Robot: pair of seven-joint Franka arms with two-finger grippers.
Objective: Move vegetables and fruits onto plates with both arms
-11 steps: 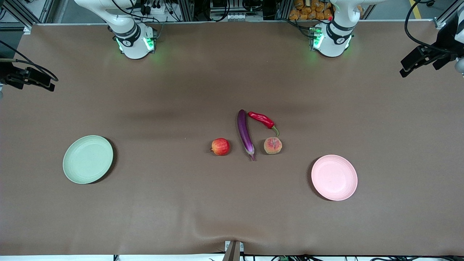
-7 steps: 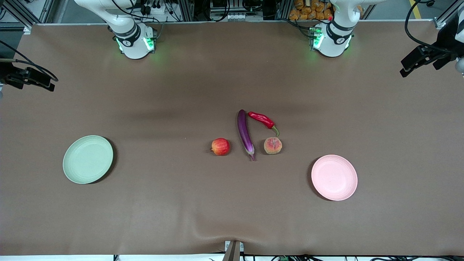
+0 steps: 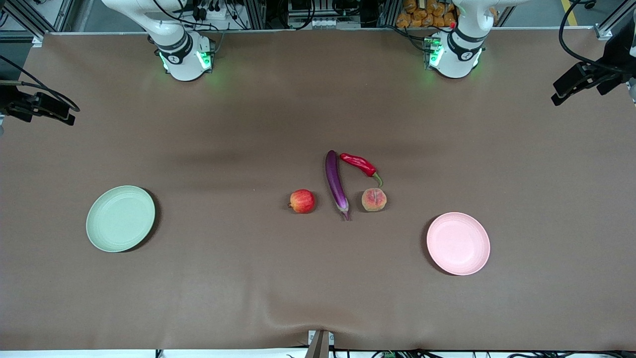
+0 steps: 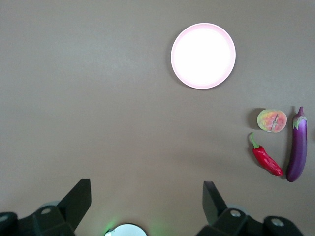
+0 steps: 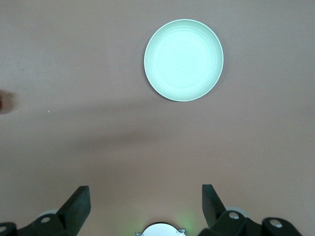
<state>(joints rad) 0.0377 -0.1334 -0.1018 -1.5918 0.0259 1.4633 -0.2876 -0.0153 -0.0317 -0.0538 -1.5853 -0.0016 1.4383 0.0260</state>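
**Brown cloth, four pieces of produce mid-table, both grippers spread**

Brown cloth covers the table (image 3: 248,298), with a crease at the edge nearest the front camera. No writing or label can be read. Mid-table, the eggplant (image 3: 336,184) lies between the apple-like fruit (image 3: 302,201) and the peach (image 3: 373,199). The chili pepper (image 3: 360,164) lies just beside the eggplant's tip, farther from the camera than the peach. The green plate (image 3: 120,218) sits toward the right arm's end, the pink plate (image 3: 458,243) toward the left arm's end; both are bare. The left gripper (image 4: 146,196) hangs high over the cloth near its base, fingers spread, holding nothing. The right gripper (image 5: 146,199) does likewise. Nothing stands between grippers and produce.
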